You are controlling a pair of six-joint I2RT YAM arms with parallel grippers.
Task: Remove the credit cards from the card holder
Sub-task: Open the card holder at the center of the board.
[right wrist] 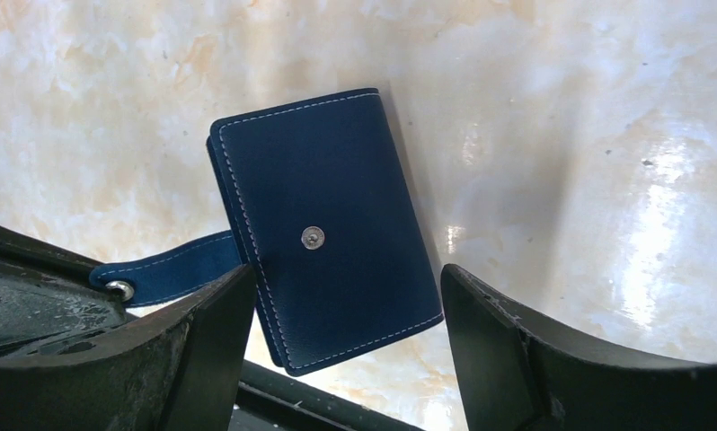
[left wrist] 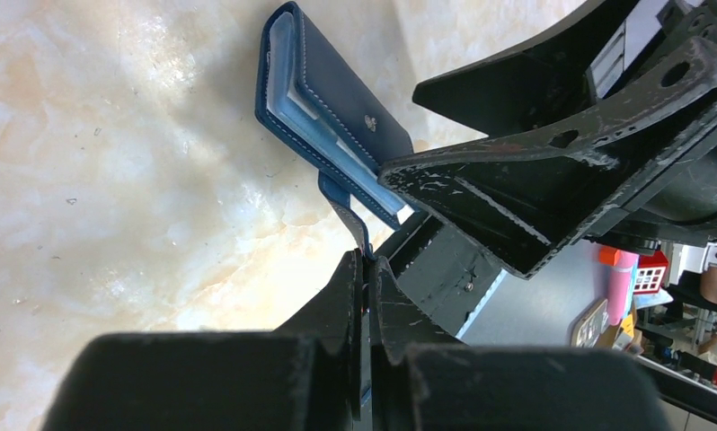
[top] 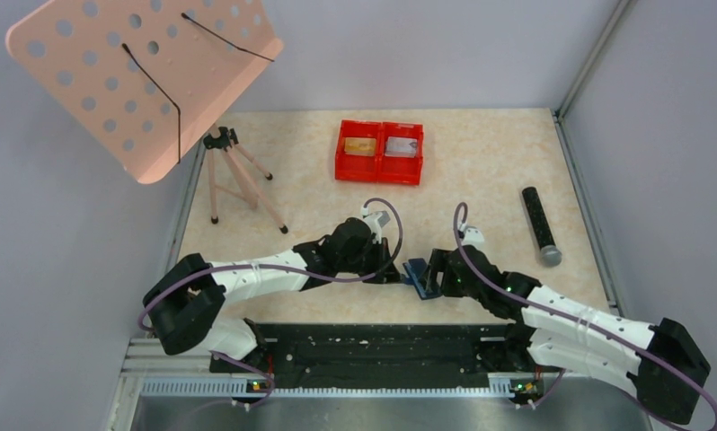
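Setting: robotics lab test cell. Evidence: beige marble-patterned tabletop [top: 481, 171] enclosed by plain grey-white panel walls [top: 445, 45]; black metal mounting rail [top: 373, 355] at 6 o'clock carrying two white-and-black robot arms; perforated pink board [top: 139, 72] on a slim pink tripod stand [top: 234, 175] at 10 o'clock.

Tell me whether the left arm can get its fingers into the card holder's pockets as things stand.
Probably not. The left gripper is shut on the closure tab, so it has no free fingers. The card holder is only slightly open, and the right gripper straddles its lower part.
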